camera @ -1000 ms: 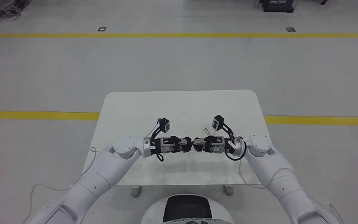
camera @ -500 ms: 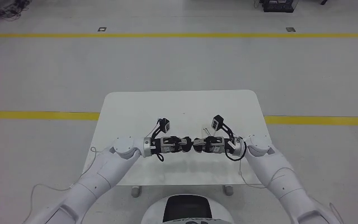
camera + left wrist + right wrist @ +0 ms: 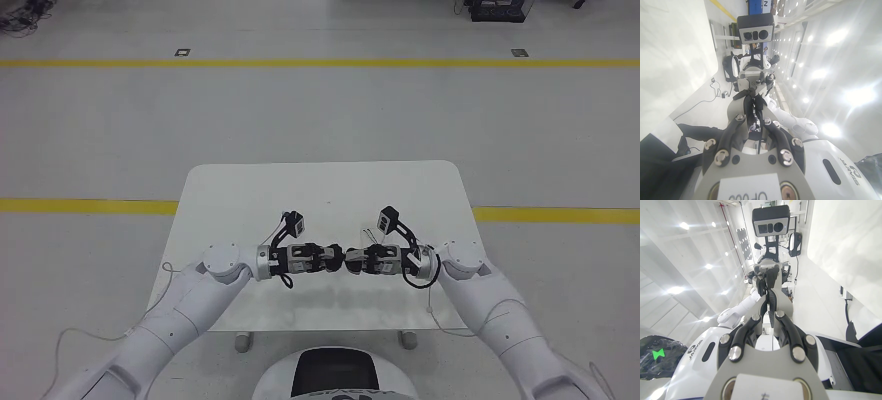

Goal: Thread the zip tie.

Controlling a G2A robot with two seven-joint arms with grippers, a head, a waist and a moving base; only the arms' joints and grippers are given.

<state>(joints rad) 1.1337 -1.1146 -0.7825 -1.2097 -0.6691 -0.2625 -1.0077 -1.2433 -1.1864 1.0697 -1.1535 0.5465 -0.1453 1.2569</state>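
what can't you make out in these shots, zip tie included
- Zip tie: too small in the top view, where the left gripper and right gripper meet above the table; lost among dark gripper parts in both wrist views.
- Whether its tip is threaded: hidden at that meeting point.
- Each gripper, open or shut: the dark parts overlap in the wrist views.
- Table's near corners: covered by the arms, top view.

Zip tie (image 3: 344, 258) too small to make out.
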